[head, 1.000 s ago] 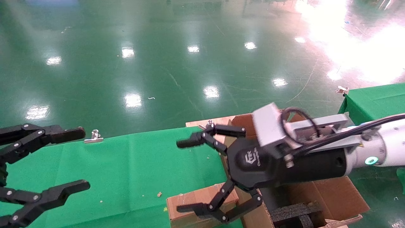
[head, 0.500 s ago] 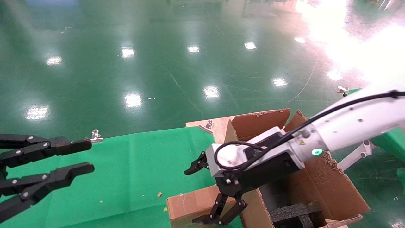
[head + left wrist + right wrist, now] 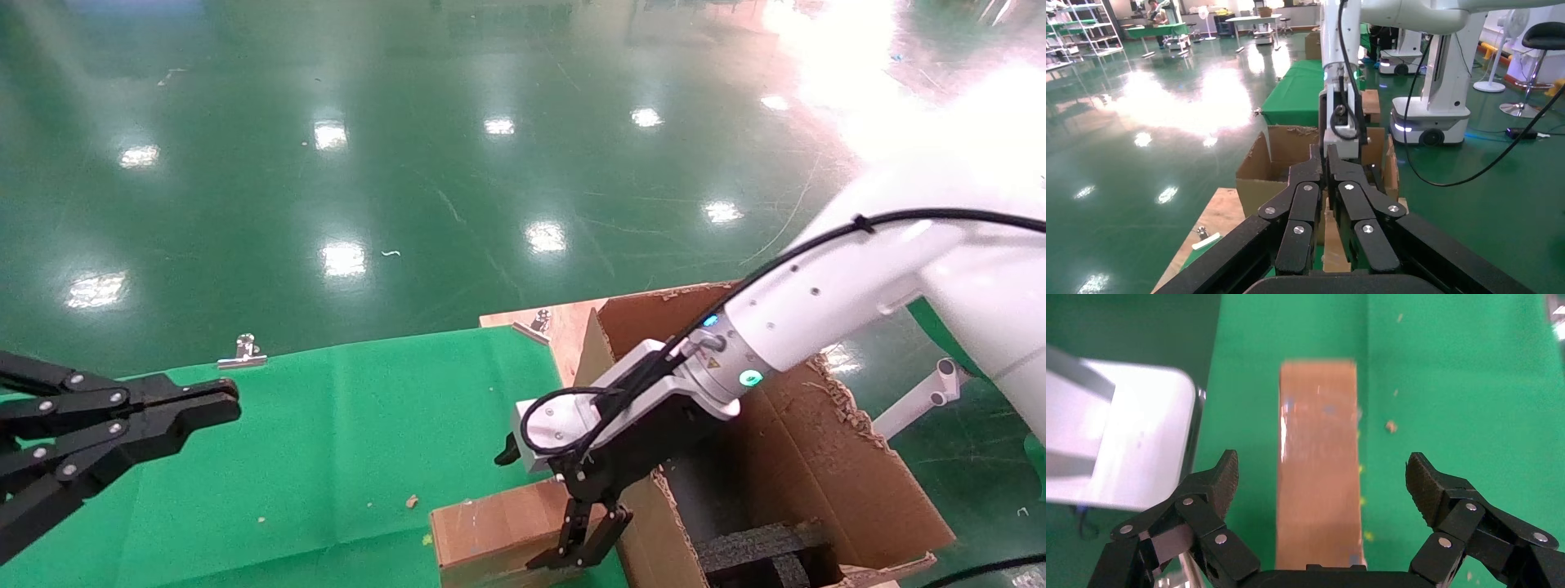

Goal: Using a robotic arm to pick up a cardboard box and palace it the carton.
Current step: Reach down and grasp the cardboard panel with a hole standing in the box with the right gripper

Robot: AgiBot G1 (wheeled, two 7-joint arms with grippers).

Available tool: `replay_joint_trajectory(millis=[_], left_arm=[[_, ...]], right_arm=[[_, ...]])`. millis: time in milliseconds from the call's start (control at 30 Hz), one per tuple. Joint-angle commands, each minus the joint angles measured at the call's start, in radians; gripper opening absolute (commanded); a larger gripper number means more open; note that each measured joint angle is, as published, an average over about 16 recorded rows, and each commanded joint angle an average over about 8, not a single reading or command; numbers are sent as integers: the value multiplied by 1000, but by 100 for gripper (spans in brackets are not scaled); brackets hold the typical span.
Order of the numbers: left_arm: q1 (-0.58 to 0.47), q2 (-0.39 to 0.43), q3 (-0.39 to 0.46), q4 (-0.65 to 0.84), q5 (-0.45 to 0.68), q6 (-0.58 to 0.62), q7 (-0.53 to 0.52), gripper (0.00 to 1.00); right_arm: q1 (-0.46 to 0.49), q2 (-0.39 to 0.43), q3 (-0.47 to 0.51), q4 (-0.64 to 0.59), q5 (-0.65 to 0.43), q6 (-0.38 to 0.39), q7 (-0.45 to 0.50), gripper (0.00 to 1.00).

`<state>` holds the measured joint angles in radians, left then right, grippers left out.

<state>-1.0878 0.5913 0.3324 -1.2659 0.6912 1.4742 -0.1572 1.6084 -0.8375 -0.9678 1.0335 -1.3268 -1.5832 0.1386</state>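
The small brown cardboard box point(image 3: 490, 527) lies on the green cloth by the front edge, just left of the carton point(image 3: 817, 465). The carton's flaps stand up and black foam point(image 3: 760, 547) lies inside. The white right arm point(image 3: 801, 318) reaches down over the box. My right gripper point(image 3: 539, 502) is open and points down, with one finger on each long side of the box and not touching it. In the right wrist view the box point(image 3: 1318, 478) lies between the spread fingers of my right gripper point(image 3: 1322, 478). My left gripper point(image 3: 221, 404) is shut and empty at the left; it also shows in the left wrist view point(image 3: 1324, 156).
The green cloth table point(image 3: 327, 425) spreads left of the box. Metal clips point(image 3: 243, 351) sit at its far edge, and a wooden board point(image 3: 564, 322) lies behind the carton. A white wheeled robot base point(image 3: 1431, 116) stands beyond the carton point(image 3: 1260, 171).
The right arm came down and turned its open gripper from level to pointing down over the small box. My left gripper went from open to shut.
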Motion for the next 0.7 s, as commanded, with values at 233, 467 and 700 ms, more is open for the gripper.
replay_joint_trajectory(millis=[233,467,700], left_arm=[[0,0,0,0,0,0,0,6],[0,0,0,0,0,0,0,93],[0,0,0,0,-1,0,0,100]], right_arm=[[73,-80,-131,-92,-55,1,-62,100],[106,-120,-215,-136,-50,3,-103,100],[124,-131,-252,-156,-34,10,-126,19]])
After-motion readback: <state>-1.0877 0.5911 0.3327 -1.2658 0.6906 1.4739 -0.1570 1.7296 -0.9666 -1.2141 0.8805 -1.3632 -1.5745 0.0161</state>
